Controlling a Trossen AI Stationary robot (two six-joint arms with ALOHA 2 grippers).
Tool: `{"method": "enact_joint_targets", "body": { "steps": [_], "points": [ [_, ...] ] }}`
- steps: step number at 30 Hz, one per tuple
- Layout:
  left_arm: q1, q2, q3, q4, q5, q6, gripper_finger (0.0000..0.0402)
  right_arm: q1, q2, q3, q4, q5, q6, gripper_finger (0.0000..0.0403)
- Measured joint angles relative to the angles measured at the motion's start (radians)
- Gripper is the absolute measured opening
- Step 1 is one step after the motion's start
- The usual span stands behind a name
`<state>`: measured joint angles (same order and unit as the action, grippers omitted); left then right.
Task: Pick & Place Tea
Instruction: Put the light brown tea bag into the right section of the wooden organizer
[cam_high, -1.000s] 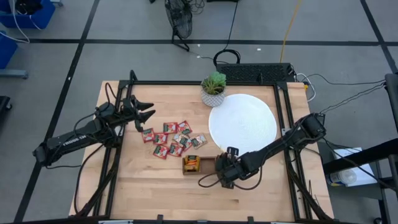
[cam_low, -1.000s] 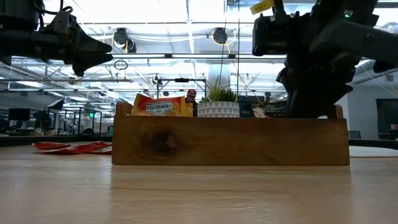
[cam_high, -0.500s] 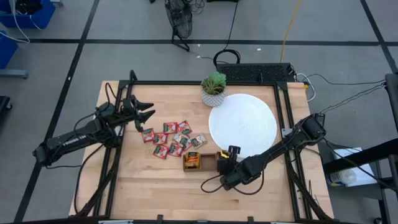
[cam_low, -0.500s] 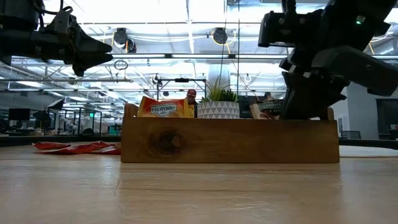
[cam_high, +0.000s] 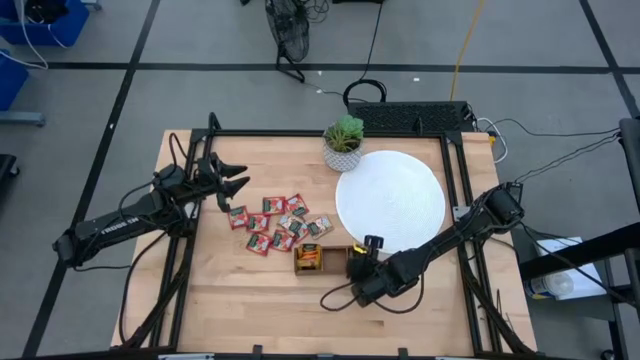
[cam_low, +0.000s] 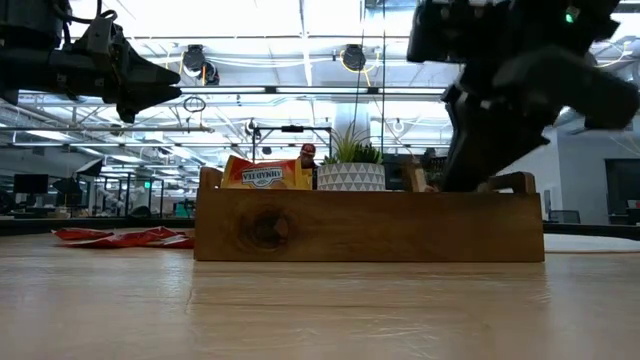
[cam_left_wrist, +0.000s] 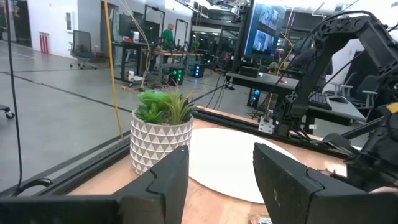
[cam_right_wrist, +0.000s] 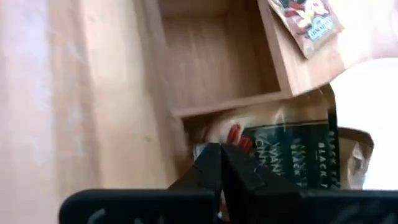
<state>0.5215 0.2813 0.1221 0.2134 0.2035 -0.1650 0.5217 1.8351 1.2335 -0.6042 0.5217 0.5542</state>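
While most tea sachets are scattered on the wooden table just beyond the parted, empty fingers of the left gripper, a pale dark-printed sachet is seen right at the right gripper fingertips — pressed shut. That sachet lies in the wooden tray, orange ones in its far compartment.

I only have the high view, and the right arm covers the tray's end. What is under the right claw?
Observer: The right wrist view shows the right claw shut, its tip at a pale sachet with dark print, apparently in the end compartment of the tray.
Operator: Is the next compartment filled?
Observer: No, the neighbouring compartment shows bare wood.
Operator: How high is the left claw?
Observer: In the low view the left claw hangs open, well above the table.
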Motion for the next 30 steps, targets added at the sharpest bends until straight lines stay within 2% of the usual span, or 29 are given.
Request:
{"method": "enact_joint_targets", "body": {
  "steps": [5, 8, 11, 15, 18, 20, 26, 30],
  "points": [
    [0.000, 0.000, 0.000, 0.000, 0.000, 0.000, 0.0182, -0.001, -0.026, 0.036, 0.013, 0.023, -0.068, 0.0000],
    [0.000, 0.000, 0.000, 0.000, 0.000, 0.000, 0.0182, -0.021, -0.047, 0.037, 0.099, 0.068, -0.147, 0.0000],
    [0.000, 0.000, 0.000, 0.000, 0.000, 0.000, 0.0182, -0.050, -0.056, 0.037, 0.267, 0.113, -0.316, 0.0000],
    [0.000, 0.000, 0.000, 0.000, 0.000, 0.000, 0.0182, -0.108, -0.058, 0.038, 0.428, 0.115, -0.678, 0.0000],
    [0.000, 0.000, 0.000, 0.000, 0.000, 0.000, 0.0182, -0.195, -0.058, 0.037, 0.440, 0.129, -0.720, 0.0000],
    [0.000, 0.000, 0.000, 0.000, 0.000, 0.000, 0.0182, -0.270, -0.058, 0.027, 0.427, 0.072, -0.694, 0.0000],
    [0.000, 0.000, 0.000, 0.000, 0.000, 0.000, 0.0182, -0.477, -0.056, 0.028, 0.314, -0.250, -0.665, 0.0004],
    [0.000, 0.000, 0.000, 0.000, 0.000, 0.000, 0.0182, -0.547, -0.015, 0.102, 0.190, -0.334, -0.783, 0.0057]
  ]
}}
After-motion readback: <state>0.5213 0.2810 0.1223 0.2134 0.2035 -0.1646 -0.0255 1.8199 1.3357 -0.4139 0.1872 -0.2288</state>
